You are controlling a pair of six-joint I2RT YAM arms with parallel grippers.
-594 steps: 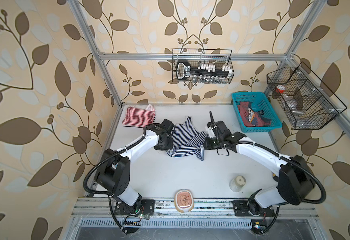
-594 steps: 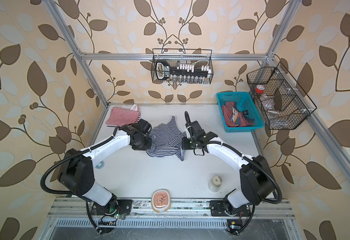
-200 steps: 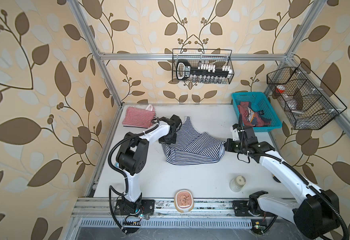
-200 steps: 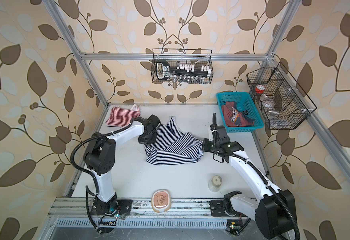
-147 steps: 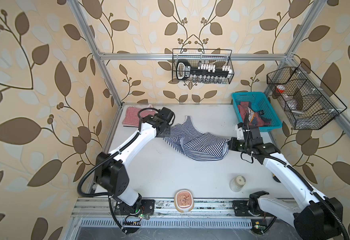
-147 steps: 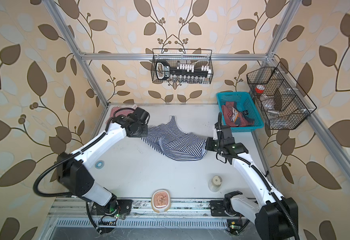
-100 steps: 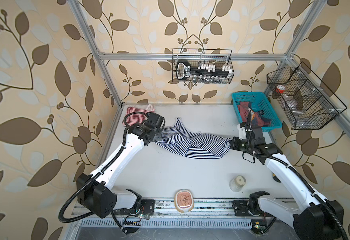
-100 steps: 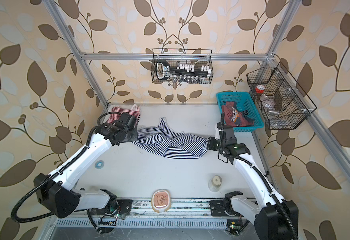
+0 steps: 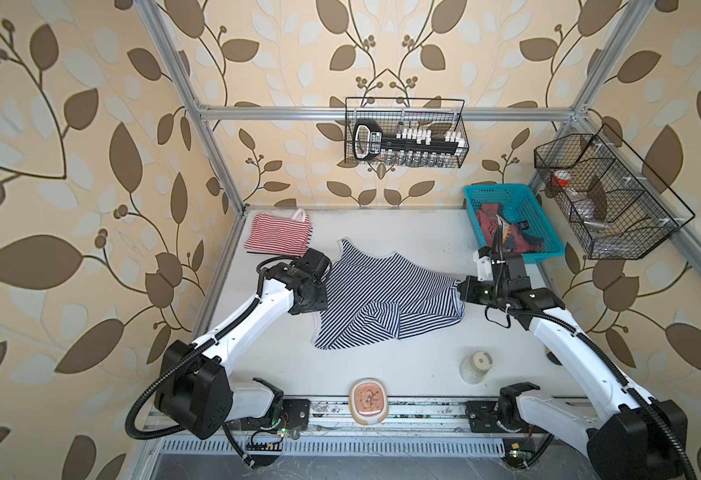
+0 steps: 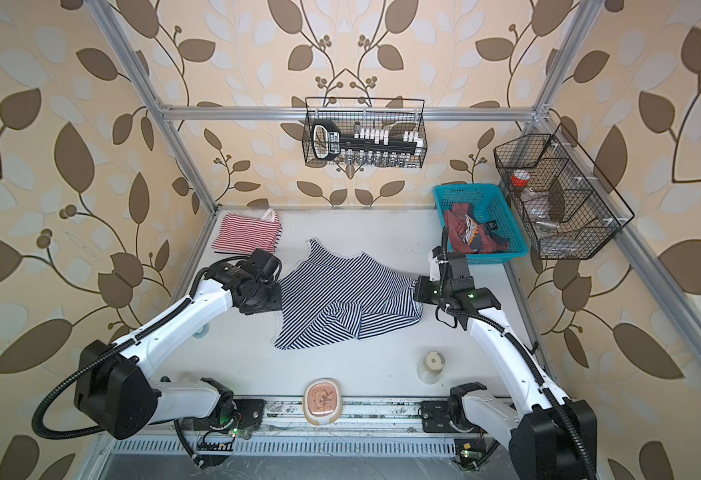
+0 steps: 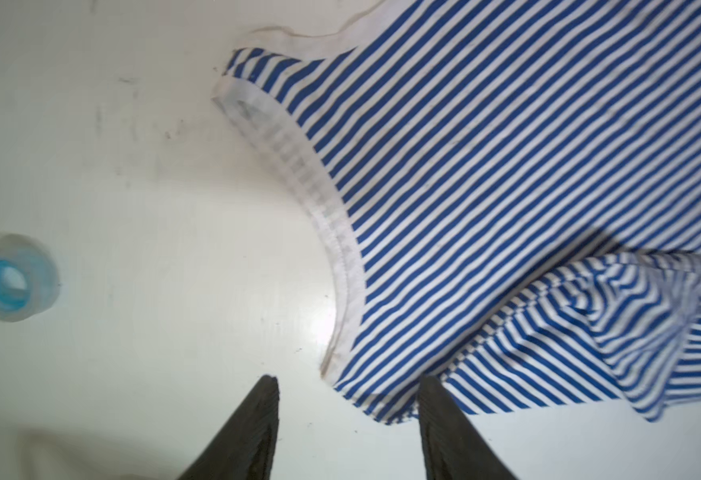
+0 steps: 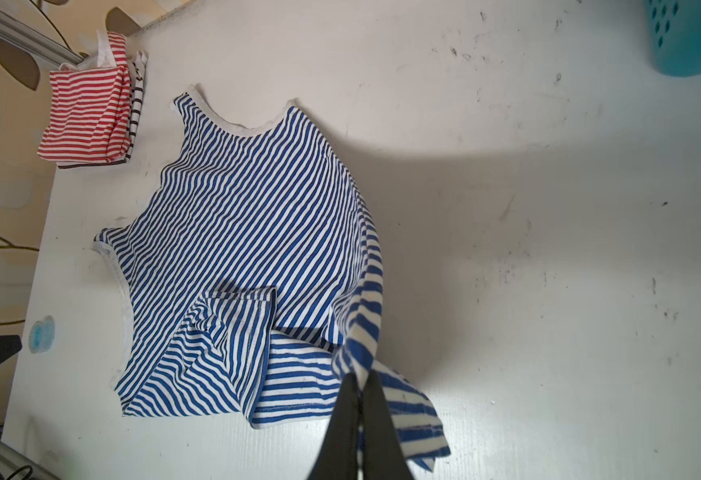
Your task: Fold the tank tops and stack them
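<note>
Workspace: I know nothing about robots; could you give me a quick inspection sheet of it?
Surface: white table, scuffed.
Job's things: navy striped top spread mid-table, hem rumpled; red striped top folded at back corner; dusty red top in teal basket.
Clutter: jar, oval dish, small blue-centred tape roll.
Hands: left hand open, empty; right hand shut on navy striped top's hem.
Cables: black hoses loop at arm bases.
Surroundings: leaf wallpaper, two wire baskets.

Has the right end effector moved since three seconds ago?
Yes. In a top view the right end effector, shut on the navy-striped tank top, has shifted rightward, nearer the teal basket.
</note>
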